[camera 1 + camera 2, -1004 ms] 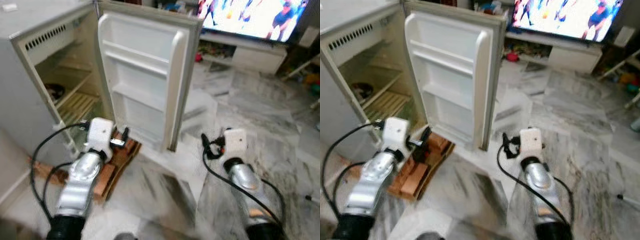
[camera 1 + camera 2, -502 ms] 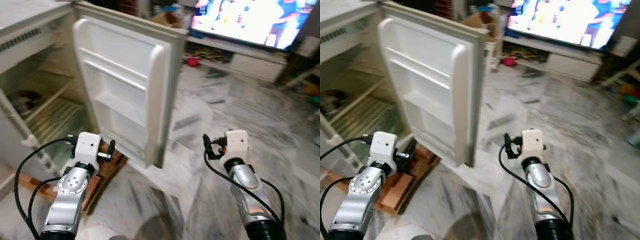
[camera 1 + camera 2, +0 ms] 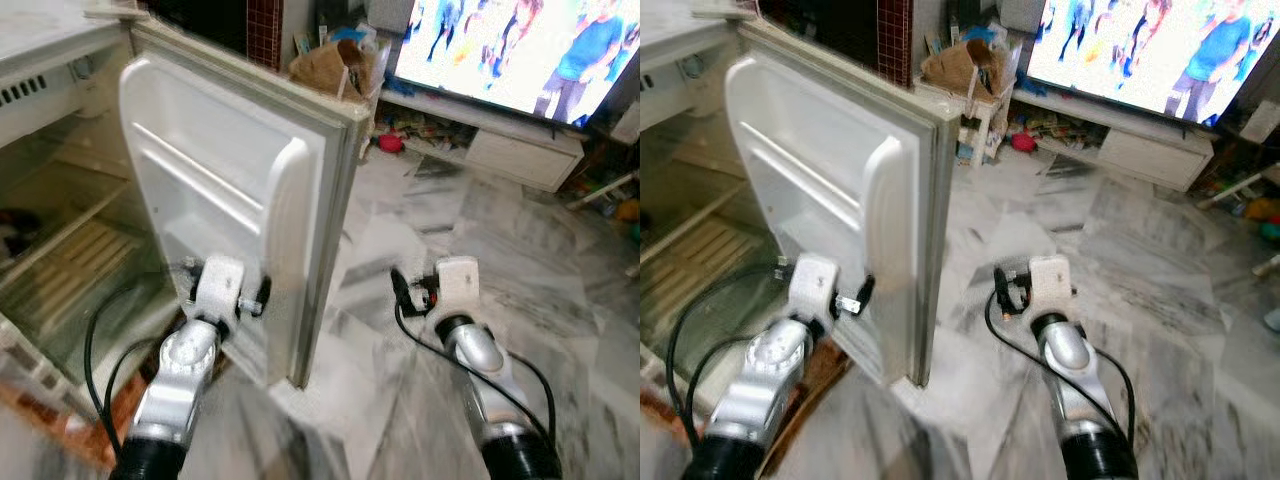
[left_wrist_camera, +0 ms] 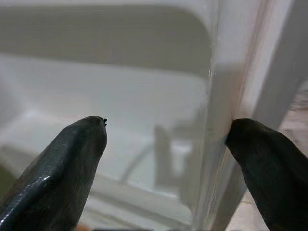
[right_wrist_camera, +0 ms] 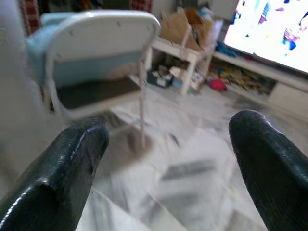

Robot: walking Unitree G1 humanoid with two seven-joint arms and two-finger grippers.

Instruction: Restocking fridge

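Glossy white moulded plastic on the fridge door [image 3: 230, 190] liner, smooth, with a faint sheen along its raised ribs. Polished grey-veined marble on the floor [image 3: 520, 250], reflective. Brushed silver metal on both arms, matt white plastic at the wrist housings. Smooth black rubbery-looking plastic on the left gripper [image 4: 163, 159] and right gripper [image 5: 163, 159] fingers, slightly shiny. Crumpled brown paper on the bag [image 3: 960, 60].
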